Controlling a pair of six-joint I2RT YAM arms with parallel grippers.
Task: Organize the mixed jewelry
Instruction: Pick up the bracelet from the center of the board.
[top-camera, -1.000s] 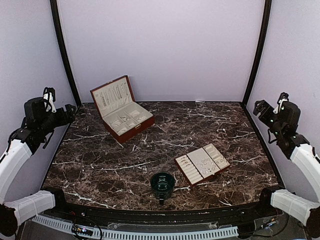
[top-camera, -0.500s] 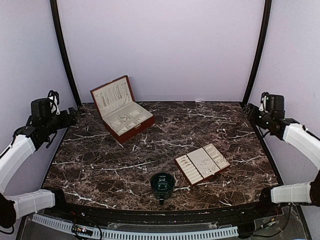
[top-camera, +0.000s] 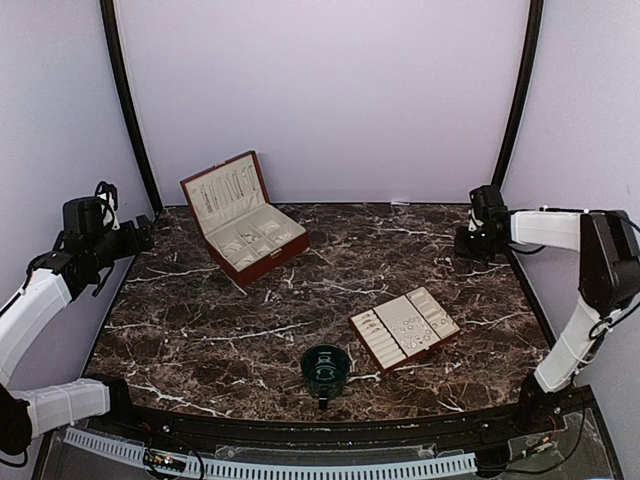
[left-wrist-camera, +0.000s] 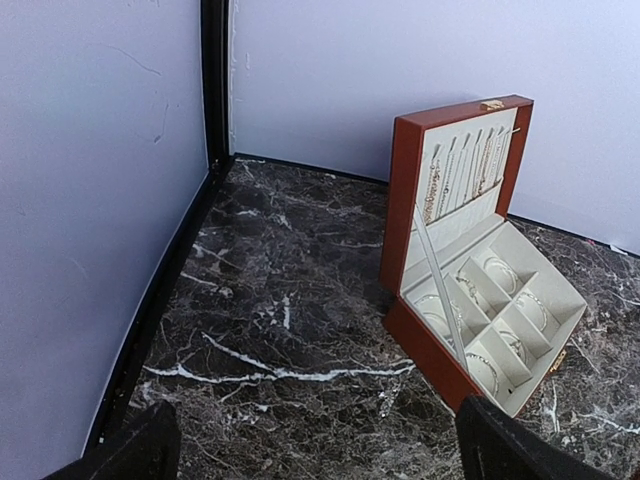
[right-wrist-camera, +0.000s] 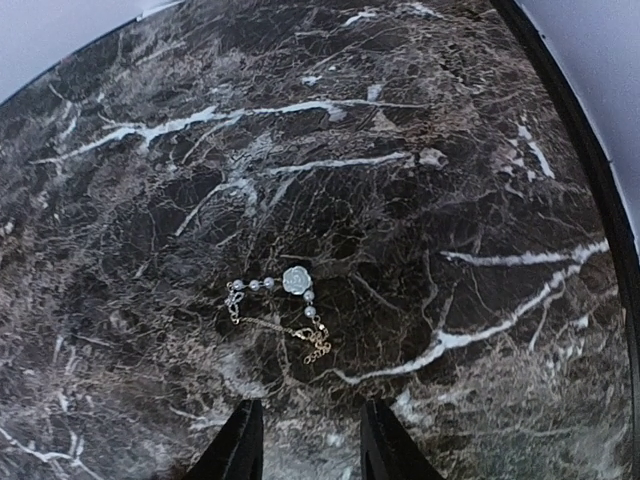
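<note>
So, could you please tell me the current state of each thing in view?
Jewelry box: open, lid propped up.
Flat tray: lying uncovered, face up.
Green cup: upright, untouched.
Rose bracelet: loose on the marble, not gripped.
Left claw: wide open, empty.
Right claw: jaws apart, empty, pointed at the bracelet.
</note>
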